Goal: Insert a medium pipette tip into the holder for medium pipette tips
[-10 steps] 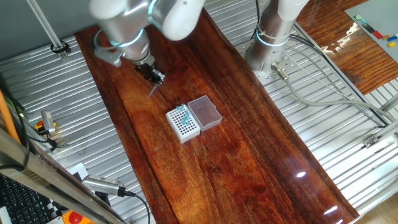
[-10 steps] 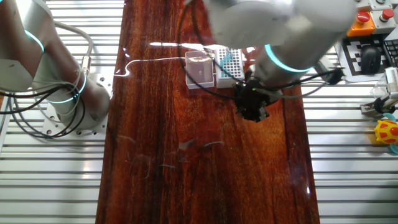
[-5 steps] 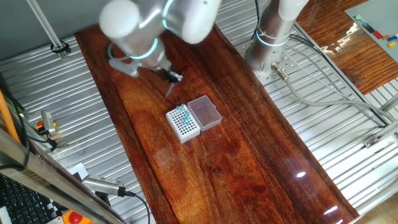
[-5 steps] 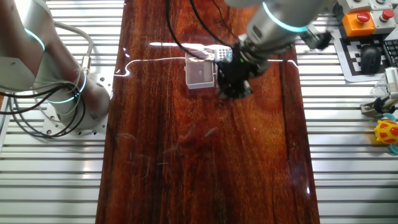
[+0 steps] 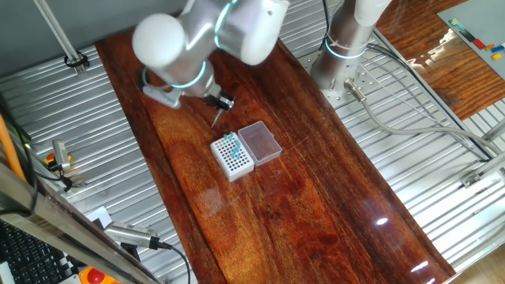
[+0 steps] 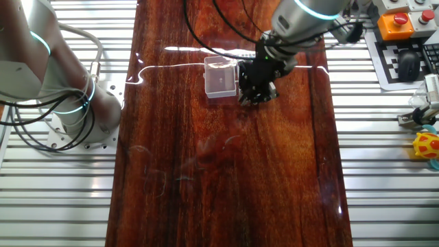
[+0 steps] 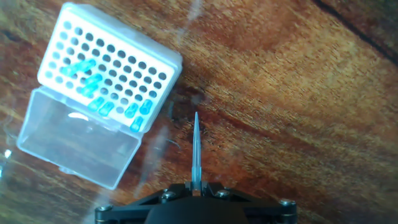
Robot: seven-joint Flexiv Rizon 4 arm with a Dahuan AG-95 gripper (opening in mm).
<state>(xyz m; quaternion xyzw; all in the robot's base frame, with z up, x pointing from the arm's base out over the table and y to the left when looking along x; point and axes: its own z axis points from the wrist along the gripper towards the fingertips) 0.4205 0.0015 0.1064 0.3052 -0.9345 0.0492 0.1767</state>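
Note:
The holder (image 5: 232,155) is a small white box with a grid of dark holes and a clear lid (image 5: 259,142) attached. It holds several blue tips. In the hand view the holder (image 7: 109,62) is at upper left with its lid (image 7: 78,146) below it. My gripper (image 5: 222,102) hangs over the table just beyond the holder, shut on the medium pipette tip (image 5: 215,117). In the hand view the thin tip (image 7: 196,149) points away from my gripper (image 7: 196,185), its end over bare wood right of the holder. In the other fixed view my gripper (image 6: 257,92) hides the holder; only the lid (image 6: 221,77) shows.
The dark wooden table (image 5: 300,197) is flanked by ribbed metal surfaces (image 5: 410,181). A second arm's base (image 5: 341,59) stands at the far side. Control boxes and a yellow toy (image 6: 426,145) lie off the table's right in the other fixed view.
My gripper has moved with the tip a little way toward the holder and now hangs just beside it.

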